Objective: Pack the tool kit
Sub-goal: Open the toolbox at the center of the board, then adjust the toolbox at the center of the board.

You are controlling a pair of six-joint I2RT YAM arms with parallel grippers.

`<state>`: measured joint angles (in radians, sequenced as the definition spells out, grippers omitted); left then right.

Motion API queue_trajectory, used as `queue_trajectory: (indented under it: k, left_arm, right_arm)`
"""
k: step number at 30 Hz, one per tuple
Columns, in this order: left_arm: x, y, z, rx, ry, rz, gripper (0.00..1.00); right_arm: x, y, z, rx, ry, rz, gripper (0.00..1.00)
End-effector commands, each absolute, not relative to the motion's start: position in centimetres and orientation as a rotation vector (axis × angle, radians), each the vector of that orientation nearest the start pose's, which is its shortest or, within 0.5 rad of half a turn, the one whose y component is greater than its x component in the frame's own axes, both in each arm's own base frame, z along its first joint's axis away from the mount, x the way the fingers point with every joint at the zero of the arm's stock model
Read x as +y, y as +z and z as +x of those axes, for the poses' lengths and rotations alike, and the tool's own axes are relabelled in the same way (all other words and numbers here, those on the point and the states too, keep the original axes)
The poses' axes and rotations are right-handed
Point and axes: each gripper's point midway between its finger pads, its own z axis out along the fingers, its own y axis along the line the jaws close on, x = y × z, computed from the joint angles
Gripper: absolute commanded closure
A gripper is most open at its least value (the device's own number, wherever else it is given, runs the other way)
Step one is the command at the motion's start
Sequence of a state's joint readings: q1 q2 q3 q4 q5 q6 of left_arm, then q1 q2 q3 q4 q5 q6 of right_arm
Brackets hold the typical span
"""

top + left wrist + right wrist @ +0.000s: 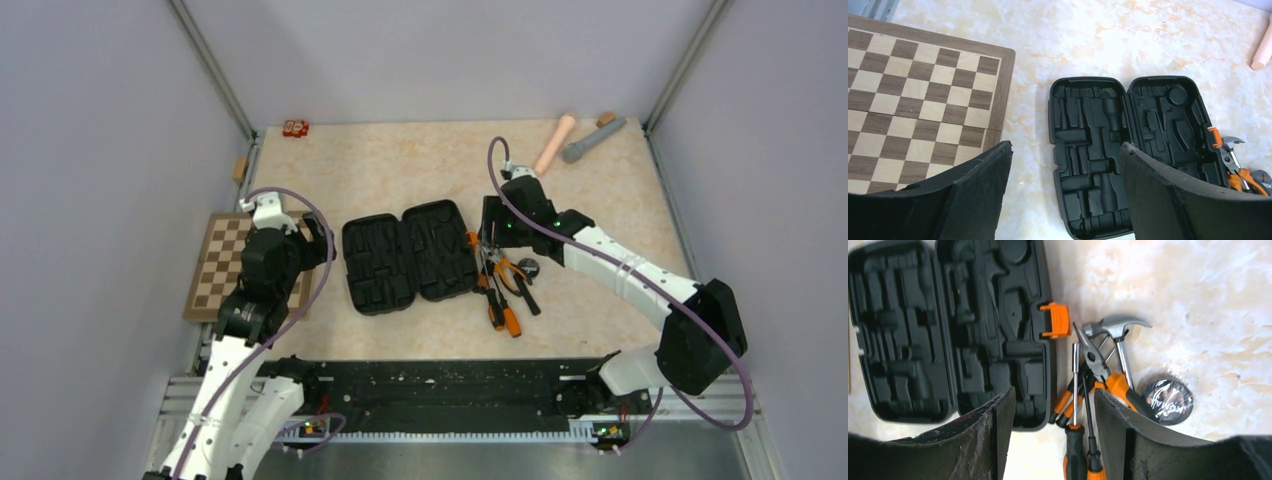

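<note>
The left claw (1066, 147) is hanging wide and empty, with the chessboard (923, 100) lying to its left and the open black case (1088, 150) just ahead. The right claw (1054, 391) is gaping too, gripping nothing, hovering over the screwdrivers (1075, 385) and pliers (1098, 365), with the case lying to its left.

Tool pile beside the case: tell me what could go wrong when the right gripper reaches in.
1. The pliers, hammer and screwdrivers lie crossed, so closing on one may drag or lift another.
2. The pile crowds the open case near its orange latch; a finger of the right gripper could snag the rim and shift it.
</note>
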<state>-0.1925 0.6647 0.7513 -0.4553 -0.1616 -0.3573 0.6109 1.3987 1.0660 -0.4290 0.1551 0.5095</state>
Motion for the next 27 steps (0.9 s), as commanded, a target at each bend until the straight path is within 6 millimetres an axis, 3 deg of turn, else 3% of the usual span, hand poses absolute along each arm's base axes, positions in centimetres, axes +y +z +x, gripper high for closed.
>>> queue_trajectory:
  k: [1,21,27]
  left_arm:
    - [-3.0,22.7,26.6,1.898,-0.164,-0.269,0.17]
    - [-2.9,21.9,26.6,1.908,-0.154,-0.271,0.17]
    - [-3.2,21.7,26.8,1.922,-0.168,-0.259,0.17]
  right_arm:
    - [21.8,14.2,29.0,2.424,0.457,-0.198,0.42]
    - [23.6,9.7,26.3,2.610,0.494,-0.303,0.50]
    - [24.9,9.2,28.2,2.590,0.445,-0.297,0.54]
